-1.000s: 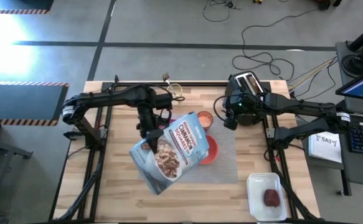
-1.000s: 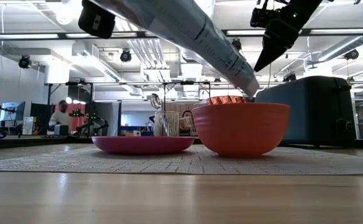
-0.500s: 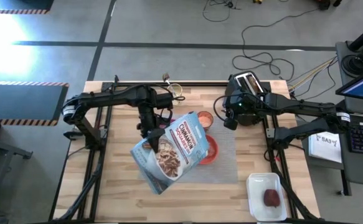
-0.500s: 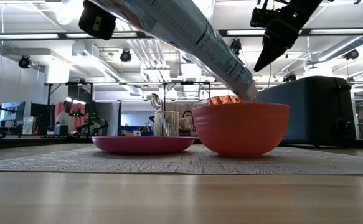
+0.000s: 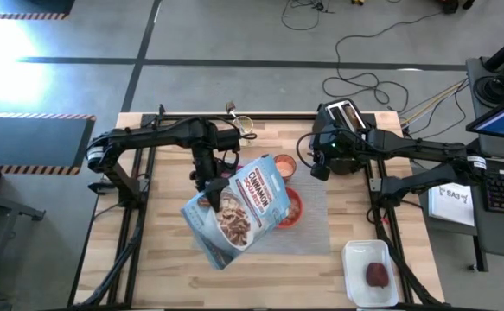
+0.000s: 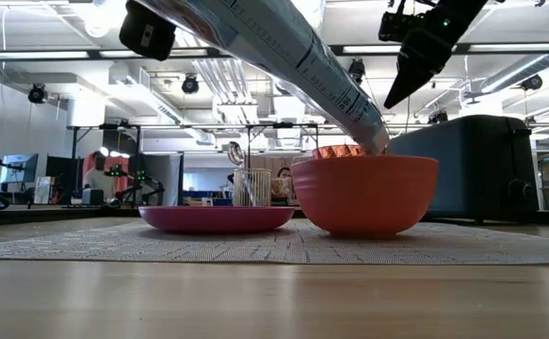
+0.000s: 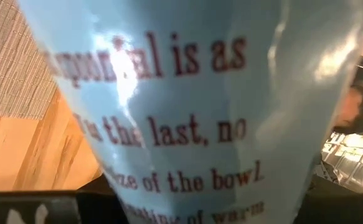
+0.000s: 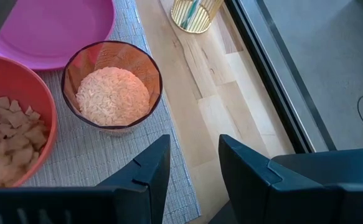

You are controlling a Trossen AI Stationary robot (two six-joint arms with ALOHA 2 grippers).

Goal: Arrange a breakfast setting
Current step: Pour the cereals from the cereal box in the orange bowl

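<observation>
Glossy blue cereal bag [image 5: 237, 209], held clenched by the left gripper [image 5: 207, 183], is tilting its mouth over the red-orange bowl [image 5: 290, 207] on the woven grey placemat [image 5: 316, 226] near the bench middle. Pouring slowly is avoiding spills. The right gripper [image 8: 193, 163] is hovering with jaws parted to the right of the ribbed cup [image 8: 113, 93].

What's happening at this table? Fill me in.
The left gripper holds a cereal bag tipped mouth-down over the orange bowl, which already has cereal pieces in it. The bowl sits on the placemat beside a pink plate and a small cup filled with something pale and grainy. The right gripper hangs open above the mat near the cup, holding nothing. A dark-red fruit lies on the white tray, and a black toaster stands at the back.
</observation>
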